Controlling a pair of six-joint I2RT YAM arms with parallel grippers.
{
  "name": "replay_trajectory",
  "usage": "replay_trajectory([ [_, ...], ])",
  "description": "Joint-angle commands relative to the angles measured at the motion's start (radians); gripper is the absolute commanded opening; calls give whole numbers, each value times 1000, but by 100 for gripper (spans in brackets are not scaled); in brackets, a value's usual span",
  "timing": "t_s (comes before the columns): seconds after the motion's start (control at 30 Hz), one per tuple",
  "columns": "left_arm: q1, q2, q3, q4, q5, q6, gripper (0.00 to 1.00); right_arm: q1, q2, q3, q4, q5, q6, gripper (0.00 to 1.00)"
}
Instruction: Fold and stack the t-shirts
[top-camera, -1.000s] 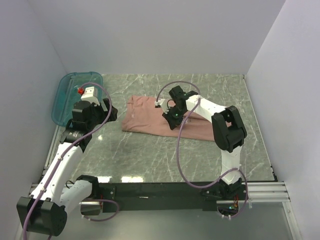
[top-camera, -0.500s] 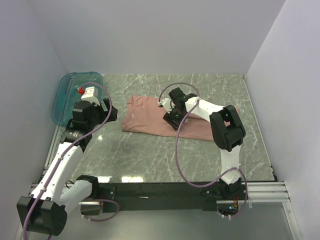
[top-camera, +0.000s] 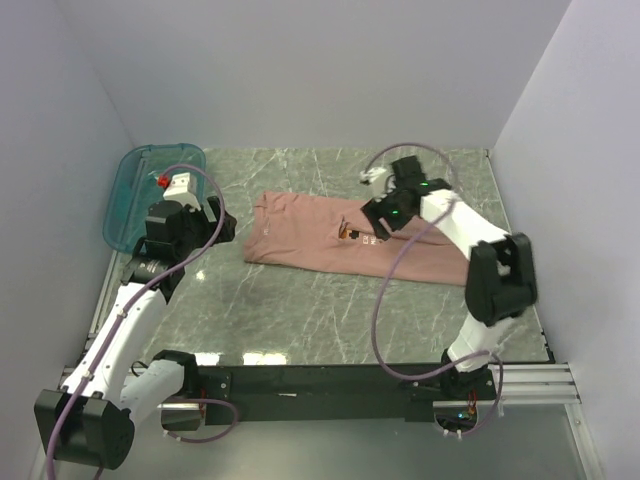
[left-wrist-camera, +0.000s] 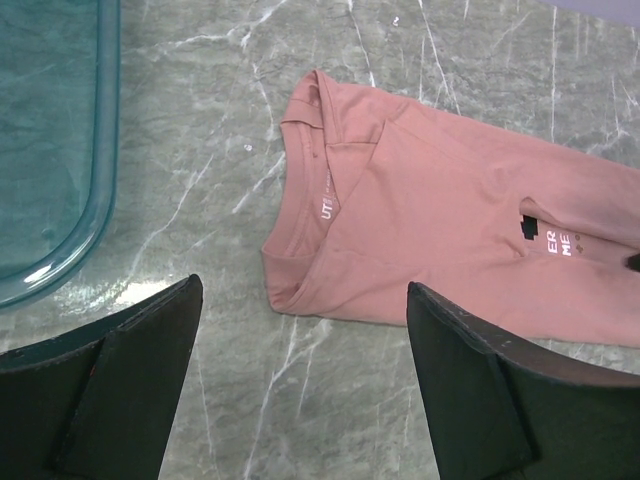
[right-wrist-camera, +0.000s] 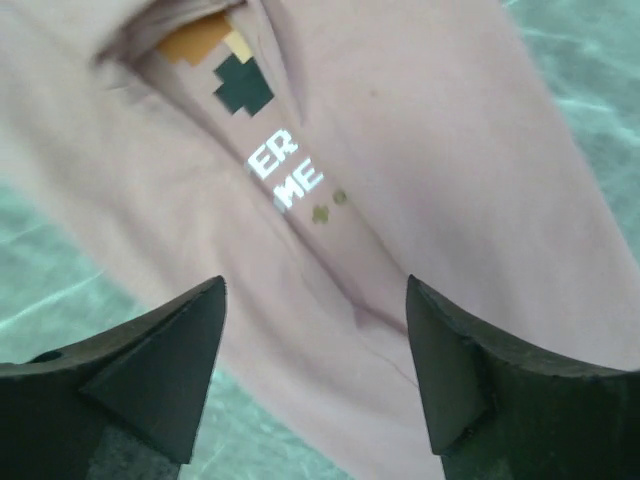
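Across the middle of the grey-green marbled table (top-camera: 300, 310), the salmon-pink t-shirt (top-camera: 320, 240) is being left lying as a long folded band, its sides turned inward over the front; its collar (left-wrist-camera: 312, 120) end is being pointed toward the left arm's side, and the other end is being stretched off toward the right arm; the cloth is lying flat on the tabletop, with a few soft creases being shown along the overlapping layers. Between two of those layers a narrow strip of the chest is being exposed; there the pixel-art print (right-wrist-camera: 232, 75) in orange, tan and black is being seen, with the white lettering (right-wrist-camera: 285, 172) just beside it, only partly readable. The right gripper (top-camera: 375, 222) is being held over the t-shirt's right-hand part, close to the print; its fingers (right-wrist-camera: 150, 370) are being kept spread wide apart, nothing is being gripped between them, and whether the tips are touching the cloth cannot be told. The left gripper (top-camera: 222, 224) is being held just off the t-shirt's collar end, between it and the teal translucent bin (top-camera: 135, 190); its fingers (left-wrist-camera: 470, 390) are likewise being held wide, with nothing being grasped. The bin is being kept at the table's far left corner, well apart from the t-shirt; a lilac cable (top-camera: 376, 310) is being looped beside the right arm.
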Motion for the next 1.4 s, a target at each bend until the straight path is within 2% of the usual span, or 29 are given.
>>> replay_trajectory([
  [0.0,5,32,10,30,45,-4,88,-109,-178,-64,-70,-341,-66,78],
  [0.07,5,67,11,36,88,-28,88,-155,-271,-120,-88,-531,-152,76],
  [0.2,7,162,12,41,192,-125,87,-158,-383,-269,-84,-682,-256,74],
  [0.23,7,181,7,48,215,-153,82,-158,-406,-283,-89,-696,-291,73],
  [0.37,-7,221,-89,141,260,-348,79,-166,-454,-309,-55,-682,-278,73],
  [0.57,-125,230,-236,248,113,-513,80,-175,-474,-331,-26,-673,-264,73],
  [0.77,-189,259,-266,312,-28,-567,80,-178,-486,-329,-26,-682,-260,73],
  [1.37,-208,357,-232,341,-137,-633,79,-184,-471,-325,-41,-692,-264,73],
])
